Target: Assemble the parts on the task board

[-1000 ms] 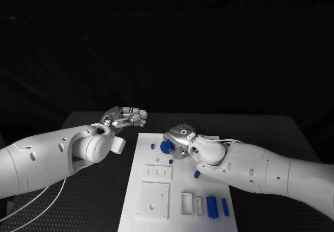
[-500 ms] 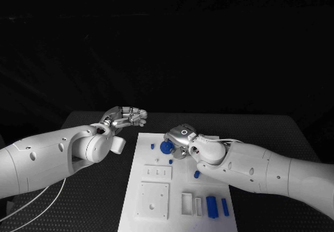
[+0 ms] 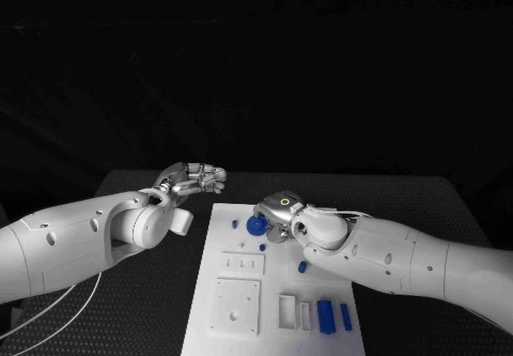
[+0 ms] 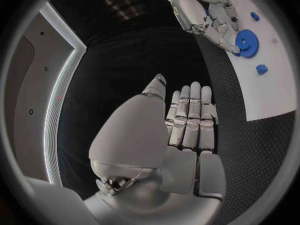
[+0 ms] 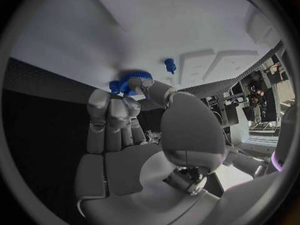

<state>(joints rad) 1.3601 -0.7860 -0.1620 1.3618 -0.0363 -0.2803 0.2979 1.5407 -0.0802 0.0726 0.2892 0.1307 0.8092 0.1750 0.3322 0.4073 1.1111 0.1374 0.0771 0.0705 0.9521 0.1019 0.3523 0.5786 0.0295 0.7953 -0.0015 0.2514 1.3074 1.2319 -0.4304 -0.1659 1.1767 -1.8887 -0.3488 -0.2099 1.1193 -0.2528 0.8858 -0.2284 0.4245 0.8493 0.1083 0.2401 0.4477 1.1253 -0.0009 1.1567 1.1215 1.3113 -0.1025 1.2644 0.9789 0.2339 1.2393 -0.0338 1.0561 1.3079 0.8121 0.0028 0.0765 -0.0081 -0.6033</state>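
while letting go of the blue gear point(image 3: 256, 225) at the far end of the white task board point(image 3: 241, 326), right hand point(image 3: 280, 215) with thumb and fingertips opening beside its toothed rim, gear resting on the board. left hand point(image 3: 193, 178) off the board's far left corner, above the black table point(image 3: 150, 297), fingers curled inward, holding nothing. blue bars point(image 3: 333, 317) lying at the board's near right, small blue peg point(image 3: 302, 268) mid-board.
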